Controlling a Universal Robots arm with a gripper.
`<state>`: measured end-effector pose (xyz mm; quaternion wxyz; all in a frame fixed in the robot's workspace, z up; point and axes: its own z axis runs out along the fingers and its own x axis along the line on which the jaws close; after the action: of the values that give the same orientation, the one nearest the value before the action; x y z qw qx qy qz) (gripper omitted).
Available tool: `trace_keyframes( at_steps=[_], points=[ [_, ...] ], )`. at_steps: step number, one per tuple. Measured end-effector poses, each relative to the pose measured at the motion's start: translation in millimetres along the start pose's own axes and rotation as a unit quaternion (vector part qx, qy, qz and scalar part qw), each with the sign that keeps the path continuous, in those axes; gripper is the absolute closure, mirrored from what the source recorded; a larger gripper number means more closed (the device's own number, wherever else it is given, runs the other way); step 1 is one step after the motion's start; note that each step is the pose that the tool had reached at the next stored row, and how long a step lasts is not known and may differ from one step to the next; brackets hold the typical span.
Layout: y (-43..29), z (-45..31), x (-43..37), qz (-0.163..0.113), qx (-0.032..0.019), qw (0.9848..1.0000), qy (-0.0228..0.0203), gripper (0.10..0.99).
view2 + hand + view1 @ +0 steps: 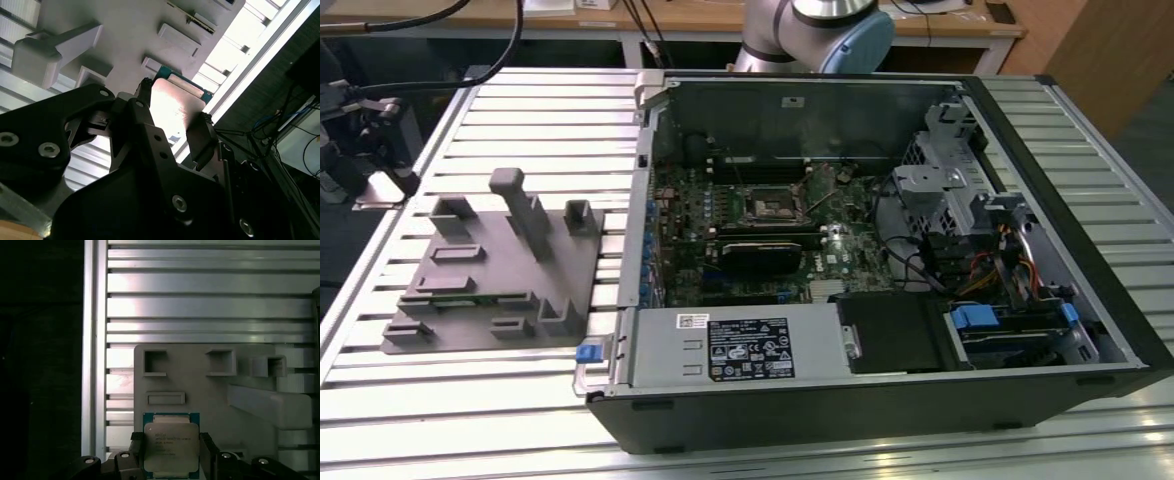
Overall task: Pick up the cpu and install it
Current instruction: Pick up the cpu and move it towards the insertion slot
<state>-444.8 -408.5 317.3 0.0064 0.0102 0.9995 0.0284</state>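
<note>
The cpu (170, 446), a thin square chip with a shiny silver top on a green edge, sits between my gripper's (171, 452) two black fingers (136, 450) in both wrist views. The fingers press on its opposite sides, so the gripper is shut on it. In the second wrist view the cpu (175, 102) shines between the gripper (175, 114) fingers. It is over the edge of the grey holder tray (210, 390). The motherboard socket (774, 203), a dark square with a metal frame, lies inside the open computer case (881, 400).
The grey holder tray (494, 270) with upright pegs and pockets lies on the slatted metal table (480, 400) at the exterior view's left of the case. Drive cages and cables (974, 240) fill the case's right side. A black block (758, 255) sits below the socket.
</note>
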Motion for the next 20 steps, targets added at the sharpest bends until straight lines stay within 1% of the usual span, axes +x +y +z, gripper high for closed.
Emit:
trace_keyframes(
  at_steps=[9,20],
  points=[
    [1.0,-10.1,-0.1,0.0,0.0036,1.0,0.0,0.553],
    [2.9,-21.3,-0.2,0.0,0.01,0.9999,-0.0001,0.553]
  ],
)
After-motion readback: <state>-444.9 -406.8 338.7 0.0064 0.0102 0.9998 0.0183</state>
